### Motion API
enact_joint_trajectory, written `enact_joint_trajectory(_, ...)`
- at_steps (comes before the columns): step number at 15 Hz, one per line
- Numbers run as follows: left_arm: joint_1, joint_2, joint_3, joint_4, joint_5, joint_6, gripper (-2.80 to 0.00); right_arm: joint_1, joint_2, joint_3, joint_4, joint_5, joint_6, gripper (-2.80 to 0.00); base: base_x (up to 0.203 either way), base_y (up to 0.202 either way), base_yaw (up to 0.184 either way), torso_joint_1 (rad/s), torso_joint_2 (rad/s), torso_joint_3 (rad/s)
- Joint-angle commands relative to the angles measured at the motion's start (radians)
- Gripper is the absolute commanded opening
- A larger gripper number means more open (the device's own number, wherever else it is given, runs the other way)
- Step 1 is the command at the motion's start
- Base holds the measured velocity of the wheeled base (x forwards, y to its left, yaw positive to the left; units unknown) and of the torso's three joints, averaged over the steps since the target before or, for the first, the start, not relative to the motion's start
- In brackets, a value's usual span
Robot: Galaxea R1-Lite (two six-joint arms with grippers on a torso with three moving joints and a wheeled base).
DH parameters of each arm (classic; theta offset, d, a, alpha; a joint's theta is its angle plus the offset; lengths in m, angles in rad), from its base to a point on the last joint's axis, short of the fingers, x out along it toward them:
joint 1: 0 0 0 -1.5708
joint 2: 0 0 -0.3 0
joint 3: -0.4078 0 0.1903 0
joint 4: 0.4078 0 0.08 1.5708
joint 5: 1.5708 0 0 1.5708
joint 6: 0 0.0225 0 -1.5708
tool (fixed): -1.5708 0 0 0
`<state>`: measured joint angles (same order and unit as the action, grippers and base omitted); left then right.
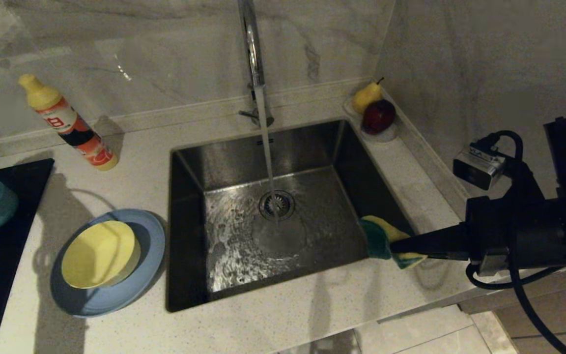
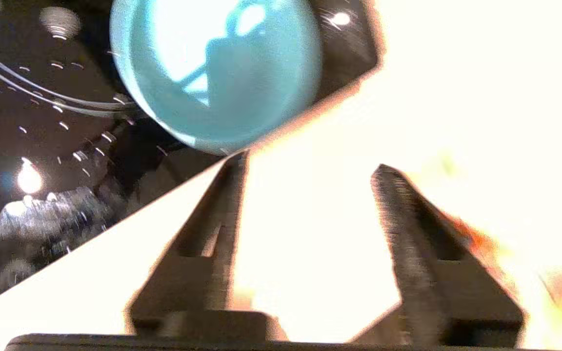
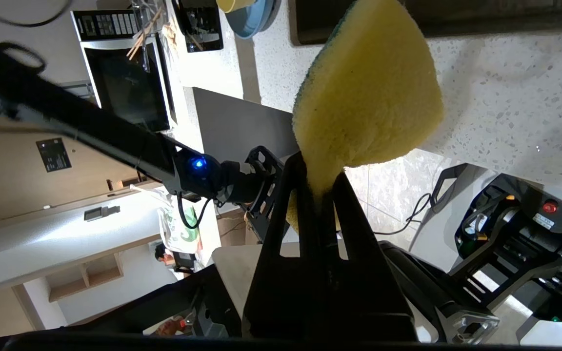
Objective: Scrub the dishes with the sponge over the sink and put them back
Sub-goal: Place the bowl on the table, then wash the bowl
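Pinched tight in the right gripper (image 3: 321, 187), the sponge (image 3: 366, 92) pokes out past the fingertips with its yellow face showing and the green pad behind. That gripper hangs at the sink's (image 1: 263, 216) right rim, with the sponge over the basin edge, seemingly parked there so it is ready to scrub whatever dish is brought under the water.

Off to the far side of the basin from that gripper, the yellow bowl (image 1: 99, 253) sits inside the plate (image 1: 111, 295) on the counter. The left gripper (image 2: 310, 170) is out of the head view; its own camera shows the jaws spread apart with nothing between them, above pale counter. Just beyond its tips the teal bowl (image 2: 217, 73) rests on the black cooktop (image 2: 42, 146), which suggests that bowl has been put down or is about to be taken.

Water runs from the tap (image 1: 253, 44) straight onto the drain (image 1: 276, 204). A detergent bottle (image 1: 69, 123) leans by the wall behind the plate, and a pear (image 1: 365, 96) and a dark red fruit (image 1: 379, 116) sit in the back corner, beyond the right gripper. Nothing blocks the way between dishes and basin.
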<state>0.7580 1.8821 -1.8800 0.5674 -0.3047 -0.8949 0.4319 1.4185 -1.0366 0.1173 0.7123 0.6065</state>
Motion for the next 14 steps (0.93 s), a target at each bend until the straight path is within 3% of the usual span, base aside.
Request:
enact_joint_trajectory(1, -0.03, -0.134, 0.001, 0.032, -0.005, 0.036, -2.8, 0.001, 0.002, 0.005, 0.002, 0.004, 0.002, -2.8, 0.0, 0.0, 0.0, 0.0, 0.0, 0.0)
enact_joint_trajectory(5, -0.079, -0.258, 0.009, 0.218, -0.007, 0.255, -2.8, 0.001, 0.002, 0.024, 0.002, 0.0, 0.004, -2.8, 0.0, 0.0, 0.0, 0.0, 0.0, 0.0)
enact_joint_trajectory(7, -0.12, -0.309, 0.072, 0.306, -0.007, 0.377, -2.8, 0.001, 0.002, 0.024, 0.002, -0.004, 0.009, -2.8, 0.0, 0.0, 0.0, 0.0, 0.0, 0.0)
enact_joint_trajectory(11, -0.199, -0.377, 0.304, 0.341, -0.002, 0.654, -2.8, -0.005, -0.009, 0.016, 0.004, -0.004, 0.013, -2.8, 0.0, 0.0, 0.0, 0.0, 0.0, 0.0)
enact_joint_trajectory(14, -0.239, -0.393, 0.419, 0.342, -0.002, 0.771, -2.8, -0.006, -0.015, 0.019, 0.005, -0.005, 0.016, -2.8, 0.0, 0.0, 0.0, 0.0, 0.0, 0.0)
